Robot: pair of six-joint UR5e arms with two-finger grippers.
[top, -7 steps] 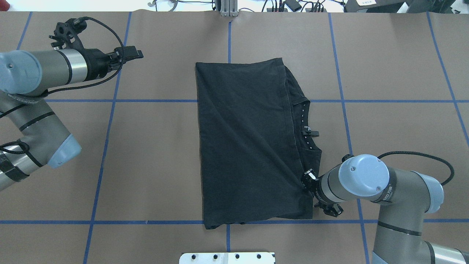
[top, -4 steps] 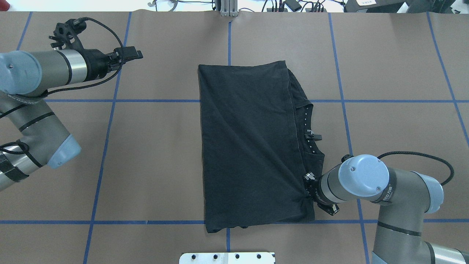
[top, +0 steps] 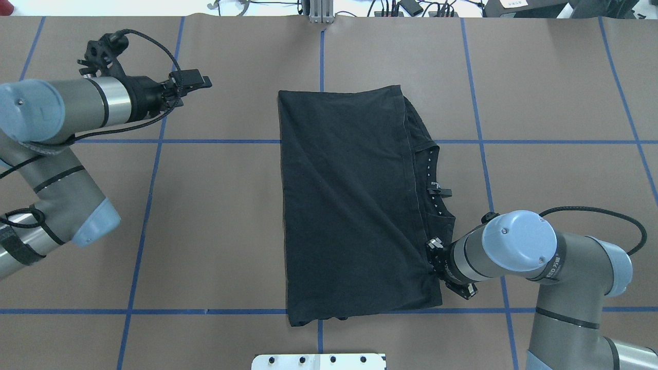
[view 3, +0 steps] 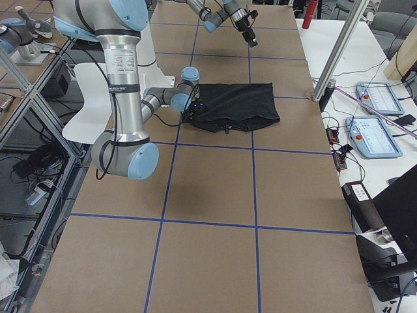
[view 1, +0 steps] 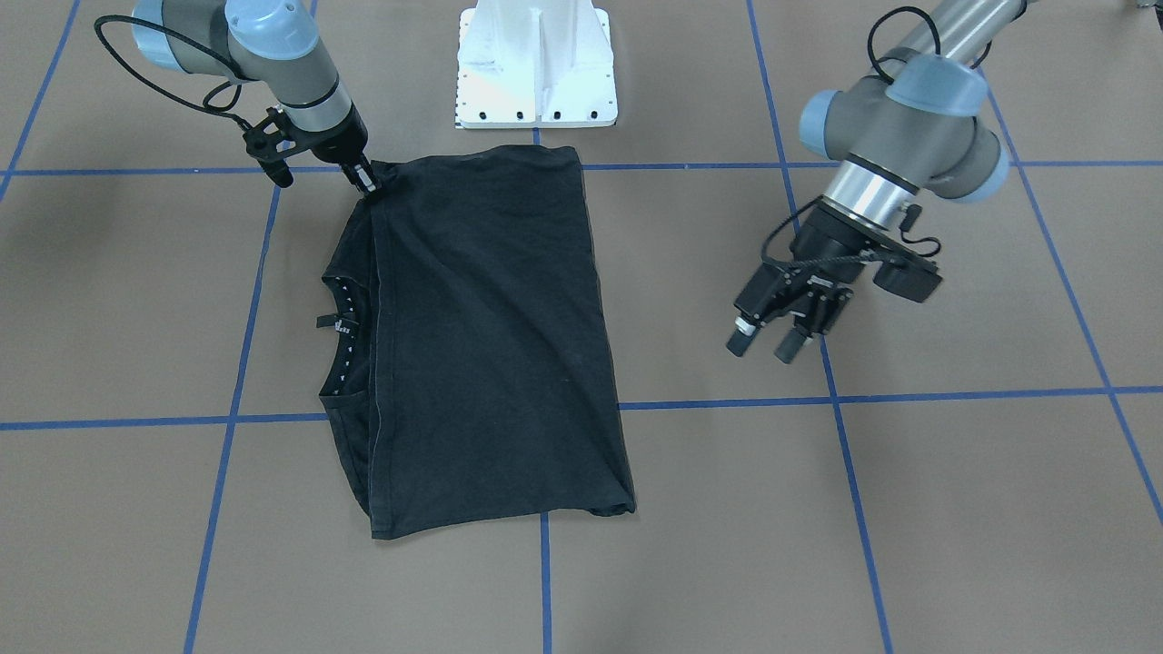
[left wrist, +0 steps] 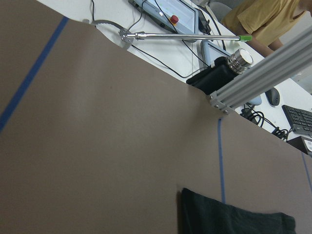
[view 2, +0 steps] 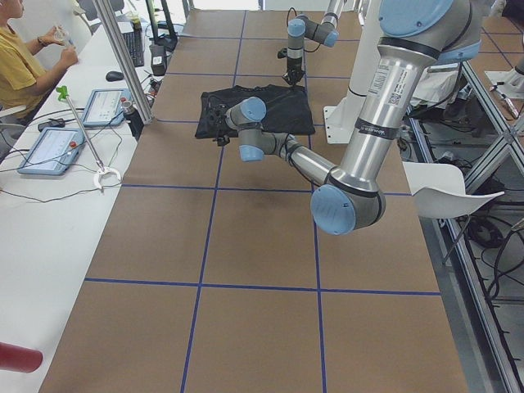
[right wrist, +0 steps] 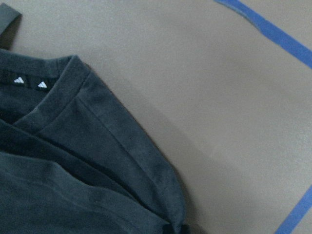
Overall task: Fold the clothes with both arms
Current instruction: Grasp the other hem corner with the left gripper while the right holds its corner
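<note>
**Condition.** The black T-shirt (top: 349,205) is found folded double and lying flat at the middle of the table (top: 540,77). Its dotted neck lining (top: 431,177) is exposed along the right edge. The right gripper (view 1: 367,179) is judged to be closed on the near right corner of the shirt, with creases drawn towards the pinch. How many layers are caught cannot be told. The left gripper (view 1: 765,345) is held open and empty above the bare table, well to the left of the garment and towards the far side.

**Risks.**
- The shirt is held at one corner only. If it is pulled by the right arm alone, the fold is likely to be skewed or dragged open.
- If only the upper layer is pinched, the layers may be separated.
- The far right corner is left unsupported, so a sagging, uneven fold is to be expected.
</note>
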